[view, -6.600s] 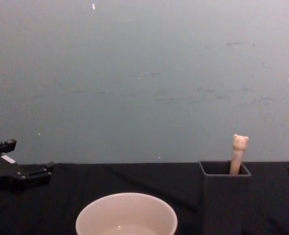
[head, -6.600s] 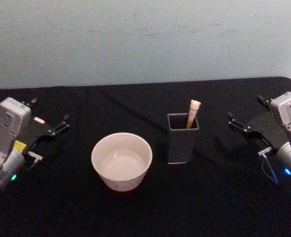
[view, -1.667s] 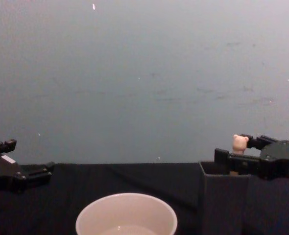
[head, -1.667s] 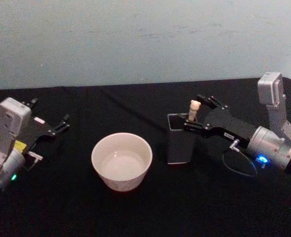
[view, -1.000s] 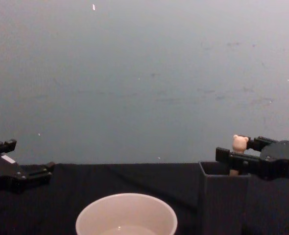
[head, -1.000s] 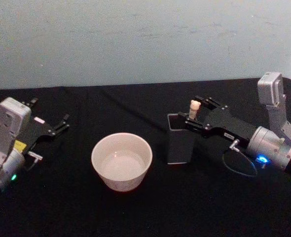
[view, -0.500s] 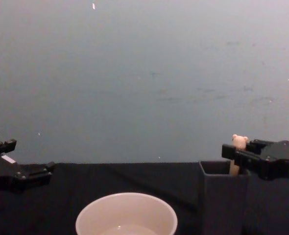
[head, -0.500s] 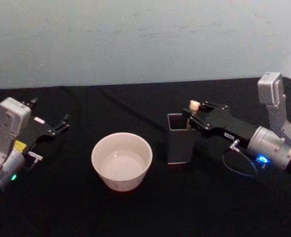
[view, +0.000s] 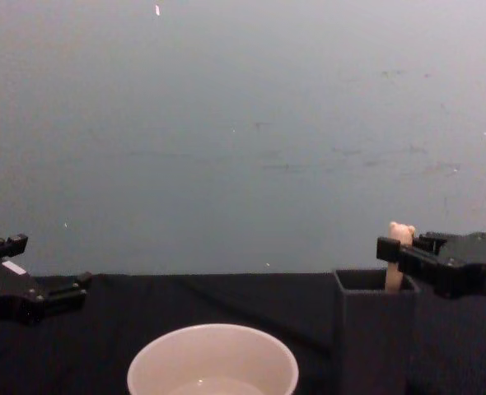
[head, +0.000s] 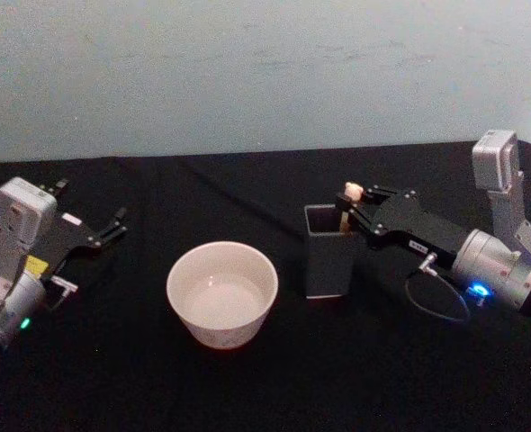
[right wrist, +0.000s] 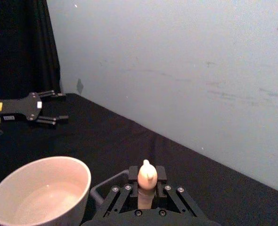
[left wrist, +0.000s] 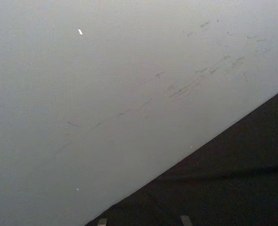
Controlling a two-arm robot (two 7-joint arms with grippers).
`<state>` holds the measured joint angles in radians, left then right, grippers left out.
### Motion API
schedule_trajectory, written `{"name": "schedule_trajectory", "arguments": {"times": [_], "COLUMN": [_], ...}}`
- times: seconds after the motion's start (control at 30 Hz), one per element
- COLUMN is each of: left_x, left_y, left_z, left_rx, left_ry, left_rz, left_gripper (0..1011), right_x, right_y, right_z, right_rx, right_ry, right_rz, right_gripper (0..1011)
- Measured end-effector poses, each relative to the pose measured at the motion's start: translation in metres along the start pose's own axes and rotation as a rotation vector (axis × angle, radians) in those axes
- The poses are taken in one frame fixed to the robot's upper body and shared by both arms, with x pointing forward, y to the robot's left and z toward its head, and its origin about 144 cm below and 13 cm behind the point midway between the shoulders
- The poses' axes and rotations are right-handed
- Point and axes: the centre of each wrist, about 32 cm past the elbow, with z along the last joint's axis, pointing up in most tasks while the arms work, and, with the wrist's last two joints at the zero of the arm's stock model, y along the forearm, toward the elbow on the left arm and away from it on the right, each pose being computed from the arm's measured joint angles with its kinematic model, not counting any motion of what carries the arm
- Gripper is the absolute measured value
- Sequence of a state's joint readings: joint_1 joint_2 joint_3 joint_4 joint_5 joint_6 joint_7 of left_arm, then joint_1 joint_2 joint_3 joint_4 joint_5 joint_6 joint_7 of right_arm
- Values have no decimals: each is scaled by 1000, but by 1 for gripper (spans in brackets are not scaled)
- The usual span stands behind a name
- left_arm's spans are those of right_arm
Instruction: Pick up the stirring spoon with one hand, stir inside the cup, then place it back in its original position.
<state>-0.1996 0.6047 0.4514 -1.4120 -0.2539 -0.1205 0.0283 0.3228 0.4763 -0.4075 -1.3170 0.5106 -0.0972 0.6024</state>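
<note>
The stirring spoon (head: 353,192) stands in the dark grey square holder (head: 330,263), its beige bear-head handle poking above the rim. Its bowl is hidden inside. My right gripper (head: 347,210) reaches in from the right and is shut on the handle just under the bear head; the right wrist view shows the handle (right wrist: 147,181) pinched between both fingers. From the chest, the bear head (view: 401,233) sits above the holder (view: 375,337). The cream cup (head: 220,329) stands left of the holder, apart from it. My left gripper (head: 111,225) rests open at the far left.
A black cloth covers the table (head: 265,387), with a pale wall behind it. The cup (view: 212,331) sits low at the centre of the chest view. Open cloth lies in front of the cup and holder and between the cup and the left gripper.
The right arm came from its parked spot to the holder, and its open fingers have closed on the spoon handle. The left arm has not moved.
</note>
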Motion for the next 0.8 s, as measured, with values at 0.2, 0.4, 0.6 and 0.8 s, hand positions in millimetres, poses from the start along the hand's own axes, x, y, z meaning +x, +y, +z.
{"name": "schedule_trajectory", "arguments": {"times": [0.2,0.4,0.6,0.8], "left_x": [0,0,0,0], "left_y": [0,0,0,0], "left_z": [0,0,0,0], "left_rx": [0,0,0,0], "left_ry": [0,0,0,0], "left_rz": [0,0,0,0], "left_gripper": [1001,1001,1001,1001], "right_x": [-3,-6,-8,-9], "right_y": [-1,-3,-5,-6], "right_z": [9,22,37,50], "right_rx": [42,89,144,217], "right_ry": [1,5,-10,-34], "right_rz": [6,23,23,17], "right_gripper": [212,212,212,212]}}
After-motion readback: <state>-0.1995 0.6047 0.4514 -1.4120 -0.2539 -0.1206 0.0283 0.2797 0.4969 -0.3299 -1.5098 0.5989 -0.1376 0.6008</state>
